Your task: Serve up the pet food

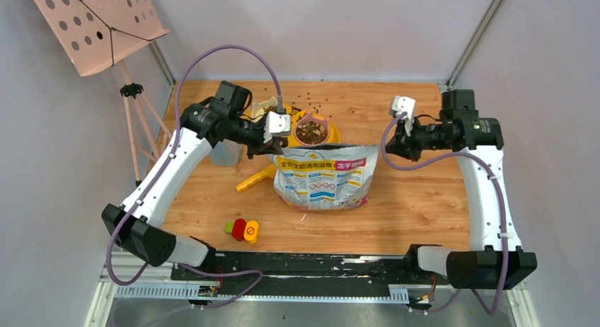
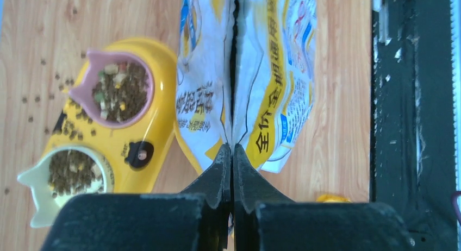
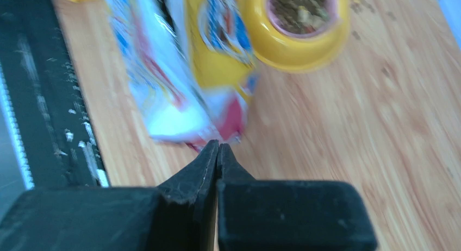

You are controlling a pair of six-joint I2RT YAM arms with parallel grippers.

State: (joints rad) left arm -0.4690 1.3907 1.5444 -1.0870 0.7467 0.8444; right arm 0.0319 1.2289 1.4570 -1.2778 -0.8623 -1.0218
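Shut tight, left gripper (image 2: 232,150) sat at the bag (image 2: 272,71) corner; I couldn't tell if foil was pinched. Closed and empty, right gripper (image 3: 218,148) hung near the opposite corner. Beyond, pet food (image 2: 122,96) filled pink bowl (image 2: 81,89) and white bowl (image 2: 32,181), some strewn on table (image 2: 337,99).

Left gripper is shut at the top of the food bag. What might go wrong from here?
1. The left gripper is shut right at the top edge of the bag. Whether it truly pinches the foil cannot be told, so a lift might slip or drag the bag into the yellow feeder close beside it.
2. Both bowls already hold kibble, and pellets lie loose on the table. More pouring would likely spill.
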